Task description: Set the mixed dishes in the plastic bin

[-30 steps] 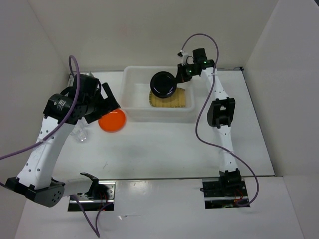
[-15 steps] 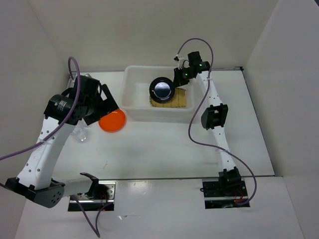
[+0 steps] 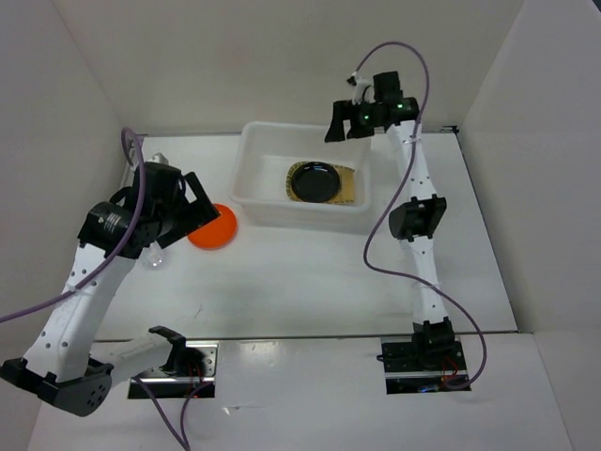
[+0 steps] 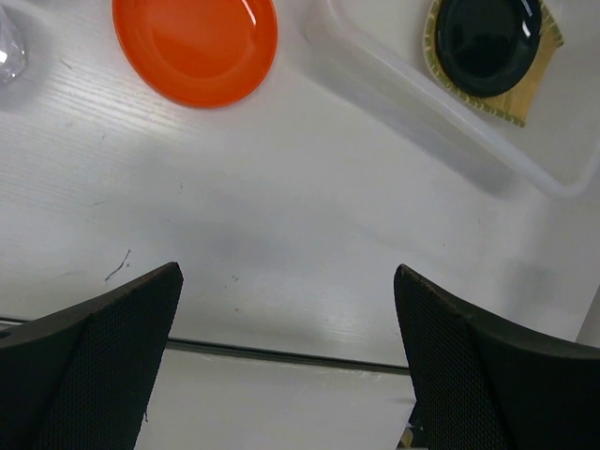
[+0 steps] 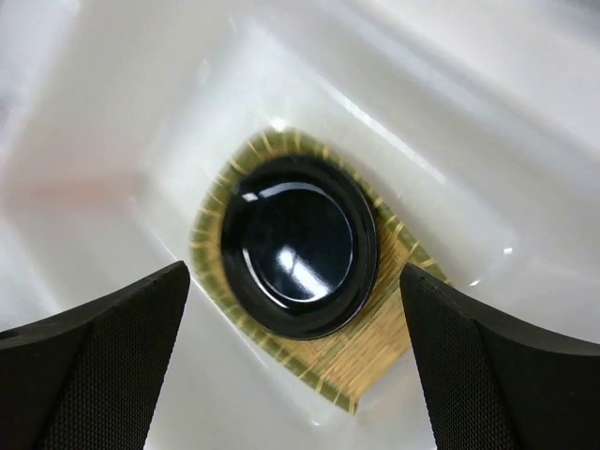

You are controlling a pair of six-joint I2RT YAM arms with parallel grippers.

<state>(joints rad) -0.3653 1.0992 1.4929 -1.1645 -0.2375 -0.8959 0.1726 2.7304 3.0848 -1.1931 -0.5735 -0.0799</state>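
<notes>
While the left gripper is being held wide open above the table with nothing between its fingers, little is standing in its way: only bare table is lying directly beneath it. Ahead of it and to its left, the orange plate is resting flat on the table, and a clear cup is being caught at the edge of the wrist view, further left of the plate. Purple cables are being trailed along both arms.

The table is being shown as white, matte and faintly grained, with a small dark scratch near one finger; plain white walls are closing it in on three sides.

The right gripper is likewise being held wide open and empty, high over the plastic bin. Straight below it the black plate is lying, round and glossy, with lights being reflected in it. It is being carried by the bamboo tray, tan and woven, whose rim is showing around the plate and whose squared end is sticking out past it. Both are lying on the floor of the translucent white bin; the orange plate is lying outside, near the bin's wall.
</notes>
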